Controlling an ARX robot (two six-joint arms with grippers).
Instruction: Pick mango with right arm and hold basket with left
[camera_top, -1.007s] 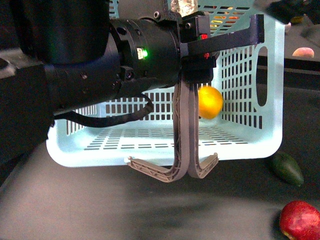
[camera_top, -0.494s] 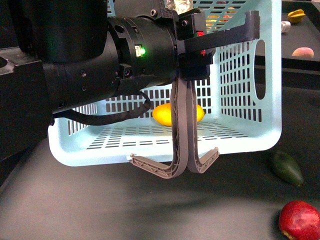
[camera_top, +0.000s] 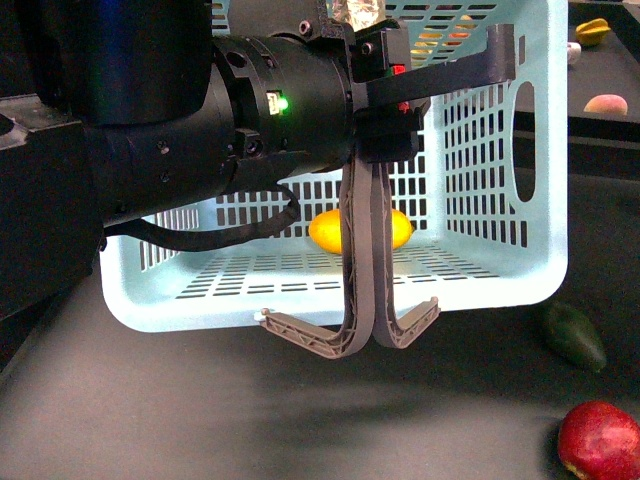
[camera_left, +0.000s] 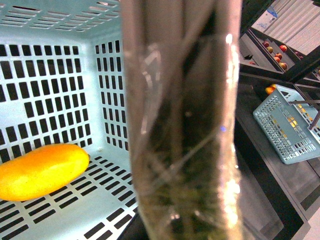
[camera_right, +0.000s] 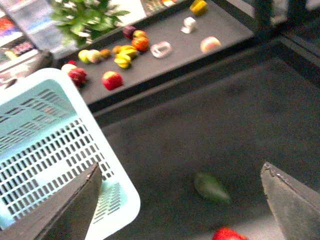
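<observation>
Hanging tipped from the left fingers (camera_top: 470, 68), pinched on its rim, the basket (camera_top: 500, 270) could spill the mango (camera_top: 325, 230) toward the desk (camera_top: 200, 420)'s near edge; right fingers (camera_right: 75, 205) gape, empty.

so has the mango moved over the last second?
No. In the front view the mango had already dropped and shifted left: it was right of the grey left fingers, now it lies on the basket floor behind them.

A smooth yellow-orange oval mango (camera_top: 325, 232) lies on its side at the centre of the frame, on the slotted floor of a large pale turquoise plastic basket (camera_top: 480, 150), where the left gripper's two grey-brown curved fingers (camera_top: 365, 260) rise pressed together, partly hiding the fruit.
</observation>
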